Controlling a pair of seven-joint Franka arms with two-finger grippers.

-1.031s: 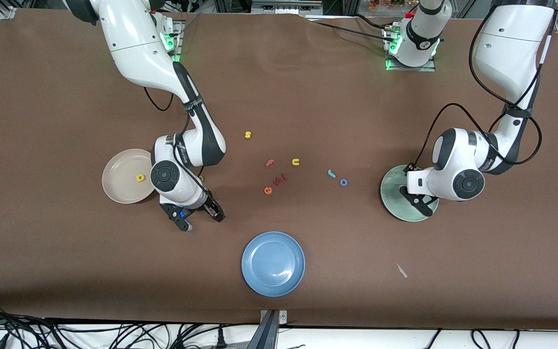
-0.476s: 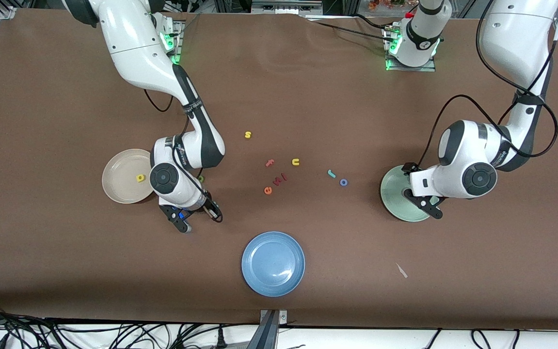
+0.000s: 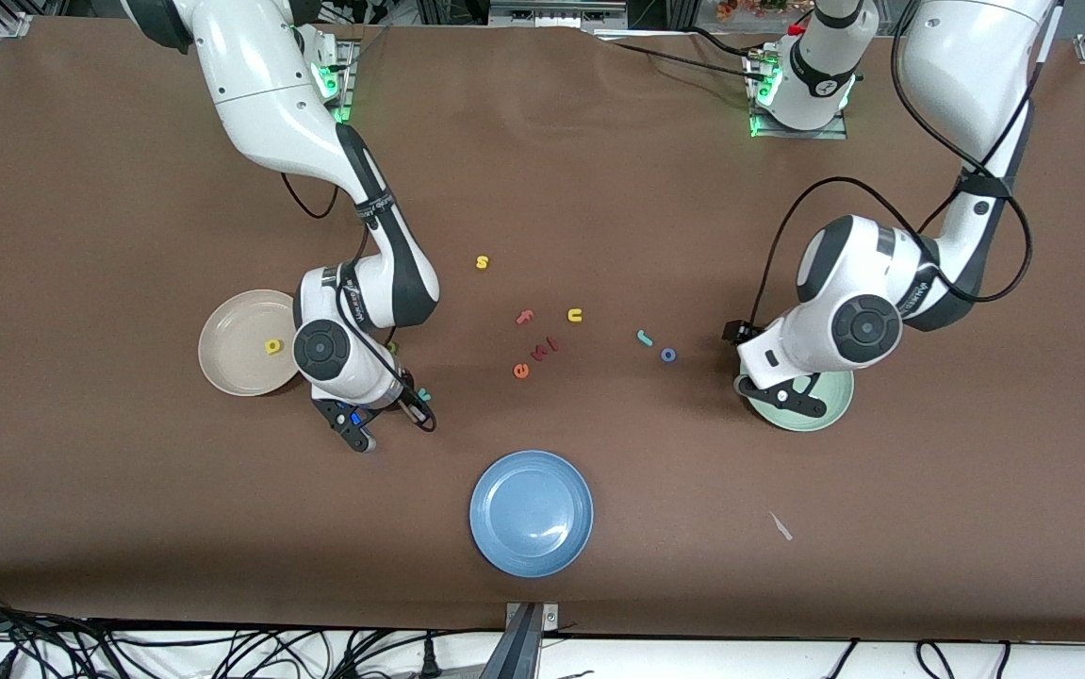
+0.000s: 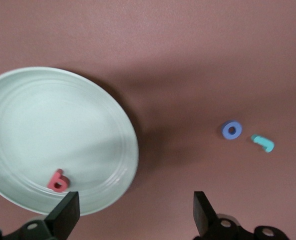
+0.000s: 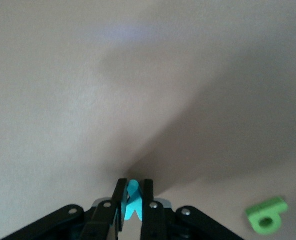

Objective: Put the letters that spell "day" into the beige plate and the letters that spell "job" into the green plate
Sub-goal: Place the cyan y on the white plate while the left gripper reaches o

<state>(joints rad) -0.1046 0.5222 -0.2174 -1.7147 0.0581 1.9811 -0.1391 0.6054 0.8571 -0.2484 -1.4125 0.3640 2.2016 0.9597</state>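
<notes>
My right gripper (image 3: 415, 405) is low over the table beside the beige plate (image 3: 236, 354), shut on the teal "y" (image 5: 133, 196). The yellow "d" (image 3: 272, 347) lies in that plate. The green "a" (image 5: 266, 216) lies on the table close by, partly hidden under the right wrist in the front view. My left gripper (image 4: 135, 210) hangs open over the green plate's (image 4: 38, 120) edge, holding nothing. The pink "b" (image 4: 58, 181) lies in the green plate. The teal "j" (image 3: 643, 337) and blue "o" (image 3: 667, 355) lie on the table between that plate and the middle.
A blue plate (image 3: 531, 512) sits nearest the front camera. Loose letters lie mid-table: yellow "s" (image 3: 482, 262), pink "f" (image 3: 525, 317), yellow "u" (image 3: 576, 315), orange "e" (image 3: 521, 371) and small red pieces (image 3: 547, 347). A white scrap (image 3: 780, 526) lies toward the left arm's end.
My right gripper has shut on the teal "y". My left gripper has finished opening, and its arm has swung from over the green plate toward the "j" and "o".
</notes>
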